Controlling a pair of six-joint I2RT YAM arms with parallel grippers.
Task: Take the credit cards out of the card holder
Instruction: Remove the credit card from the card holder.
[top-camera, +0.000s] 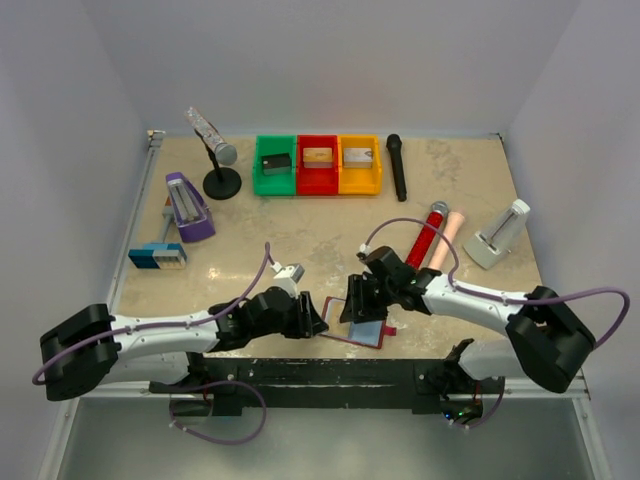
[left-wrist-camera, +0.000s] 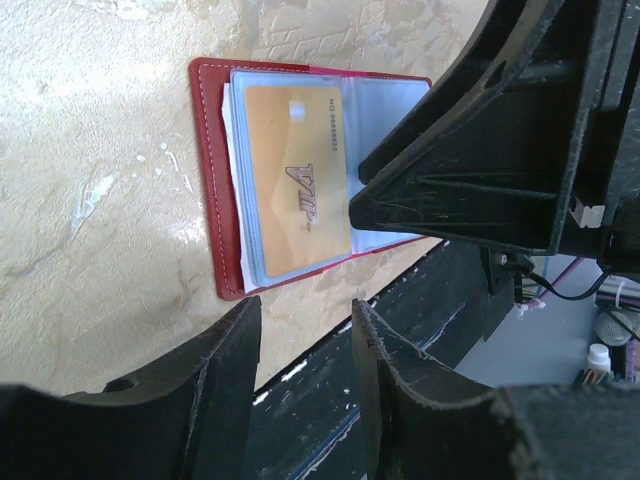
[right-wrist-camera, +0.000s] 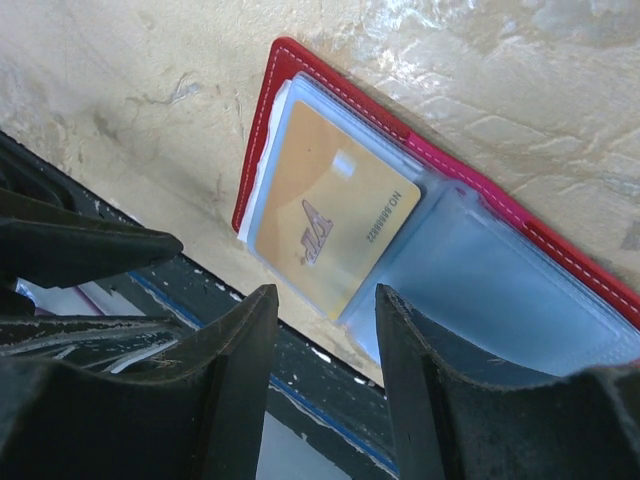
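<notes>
The dark red card holder lay open at the near edge of the table, with a gold-tan credit card tucked in its clear blue pocket (lettering facing up). The left gripper and the right gripper flanked it closely. Both had their jaws parted and grasped nothing.

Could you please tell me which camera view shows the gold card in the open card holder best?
The right wrist view: the gold card lies whole and unobstructed, its print legible. The left wrist view shows it whole too. From the top view, the gold card is distinguishable but partly covered by the right gripper.
</notes>
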